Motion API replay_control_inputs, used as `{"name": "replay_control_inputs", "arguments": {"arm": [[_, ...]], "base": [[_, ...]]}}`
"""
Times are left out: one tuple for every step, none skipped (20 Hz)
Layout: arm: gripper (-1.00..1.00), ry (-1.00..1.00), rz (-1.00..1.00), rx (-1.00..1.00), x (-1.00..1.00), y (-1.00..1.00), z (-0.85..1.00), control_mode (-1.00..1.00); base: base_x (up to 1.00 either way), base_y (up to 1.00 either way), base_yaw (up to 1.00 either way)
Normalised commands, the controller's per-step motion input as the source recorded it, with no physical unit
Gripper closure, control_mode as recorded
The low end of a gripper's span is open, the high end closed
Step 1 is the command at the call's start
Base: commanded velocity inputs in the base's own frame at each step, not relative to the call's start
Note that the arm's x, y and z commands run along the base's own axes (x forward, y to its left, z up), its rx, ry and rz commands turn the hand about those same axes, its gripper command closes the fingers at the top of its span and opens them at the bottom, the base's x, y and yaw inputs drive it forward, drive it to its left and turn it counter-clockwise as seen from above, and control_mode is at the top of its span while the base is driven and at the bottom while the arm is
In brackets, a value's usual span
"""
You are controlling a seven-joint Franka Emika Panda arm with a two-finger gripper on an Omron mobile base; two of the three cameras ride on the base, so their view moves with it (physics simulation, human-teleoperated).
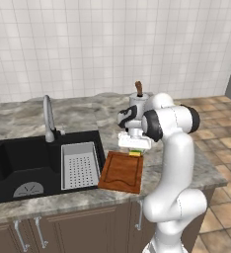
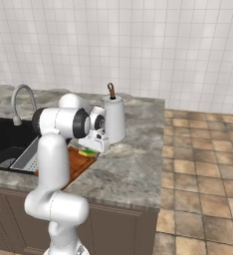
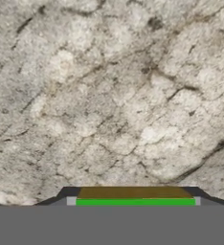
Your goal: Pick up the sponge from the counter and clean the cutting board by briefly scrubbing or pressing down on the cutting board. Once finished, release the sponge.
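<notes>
My gripper [image 1: 134, 149] hangs low at the far edge of the reddish-brown cutting board [image 1: 121, 173], shut on the sponge [image 1: 134, 154]. A sliver of its green and yellow shows under the hand. From the right, the sponge [image 2: 87, 151] sits at the far corner of the board [image 2: 78, 162], under the gripper [image 2: 91, 148]. In the hand view the sponge [image 3: 135, 202] lies between the two dark fingertips [image 3: 66, 193], green layer nearest and yellow above it. Marbled counter [image 3: 114, 95] spreads beyond it.
A white jug with a brown handle [image 1: 138, 101] stands just behind the hand on the counter [image 1: 186, 163]. Left of the board lie the grey perforated tray [image 1: 79, 165], the black sink [image 1: 19, 163] and the faucet [image 1: 49, 118]. The counter ends at the right over tiled floor [image 2: 203, 164].
</notes>
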Motion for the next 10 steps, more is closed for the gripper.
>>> {"name": "replay_control_inputs", "arguments": {"arm": [[1.0,0.0,-0.13,-0.06,-0.08,0.39,-0.36,-1.0],[1.0,0.0,-0.13,-0.06,-0.12,0.4,-0.34,-1.0],[1.0,0.0,-0.12,-0.06,-0.16,0.39,-0.32,-1.0],[1.0,0.0,-0.12,-0.05,-0.18,0.41,-0.33,-1.0],[1.0,0.0,-0.12,-0.06,-0.22,0.42,-0.33,-1.0],[1.0,0.0,-0.11,-0.06,-0.35,0.47,-0.33,-1.0],[1.0,-0.01,-0.11,-0.06,-0.4,0.48,-0.3,-1.0],[1.0,-0.01,-0.11,-0.06,-0.46,0.49,-0.29,-1.0],[1.0,-0.02,-0.11,-0.06,-0.53,0.54,-0.3,-1.0],[1.0,-0.03,-0.1,-0.06,-0.53,0.55,-0.26,-1.0]], "base": [[0.0,0.0,0.0],[0.0,0.0,0.0],[0.0,0.0,0.0],[0.0,0.0,0.0],[0.0,0.0,0.0],[0.0,0.0,0.0],[0.0,0.0,0.0],[0.0,0.0,0.0],[0.0,0.0,0.0],[0.0,0.0,0.0]]}}
